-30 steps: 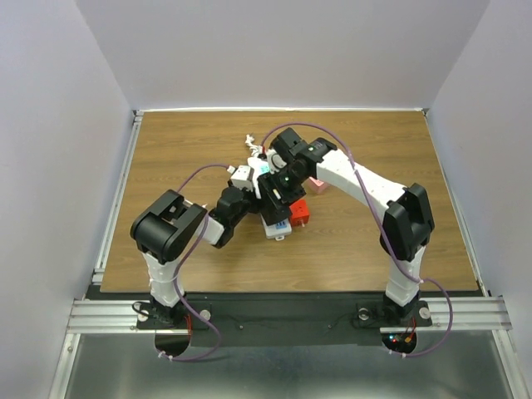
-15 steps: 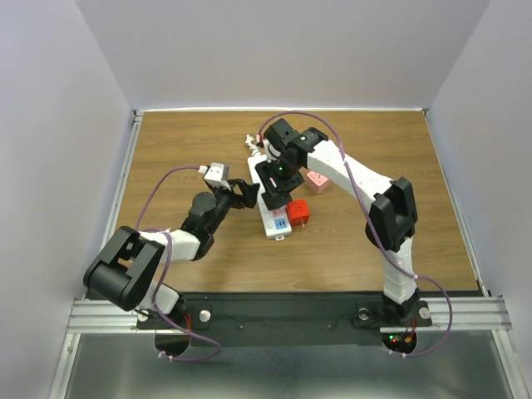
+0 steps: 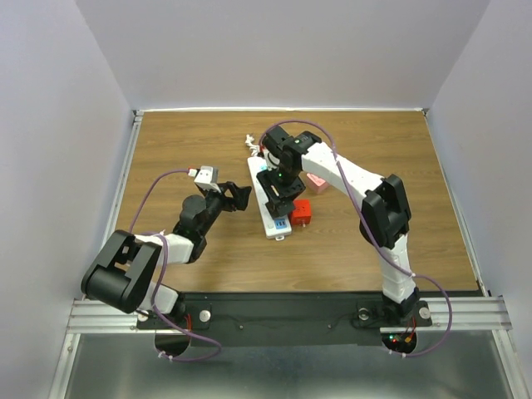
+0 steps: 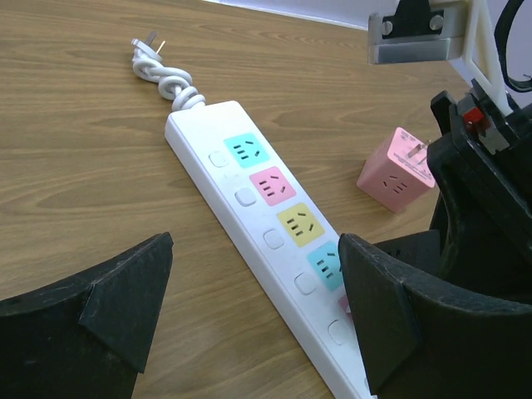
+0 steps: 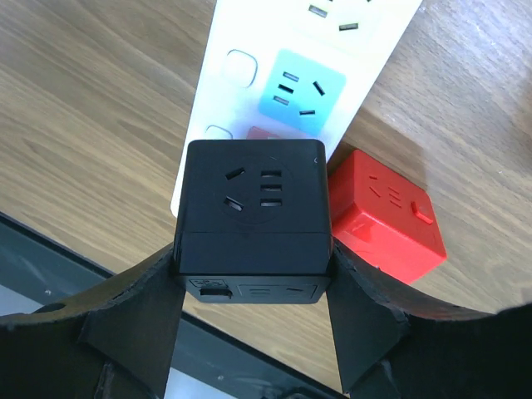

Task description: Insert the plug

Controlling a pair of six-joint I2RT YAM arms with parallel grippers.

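One black cube plug (image 5: 253, 212), clamped between the fingers of the right tool (image 5: 253, 274), hangs directly over the near end of the white power strip (image 5: 291, 50), whose long axis runs away from the arms across the table (image 5: 83, 100). Left tool (image 4: 253, 316) gapes empty, left of the strip. Right wrist view shows a reddish socket edging out beneath the plug; the arm hides it from above

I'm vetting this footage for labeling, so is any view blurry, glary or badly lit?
Top external: even light, sharp, only soft shadows beneath the arms. Left wrist: power strip crisp with no glare, the near fingers dark and slightly soft. Right wrist: black cube sharp with a faint sheen, red cube clear, the strip bright white yet readable.
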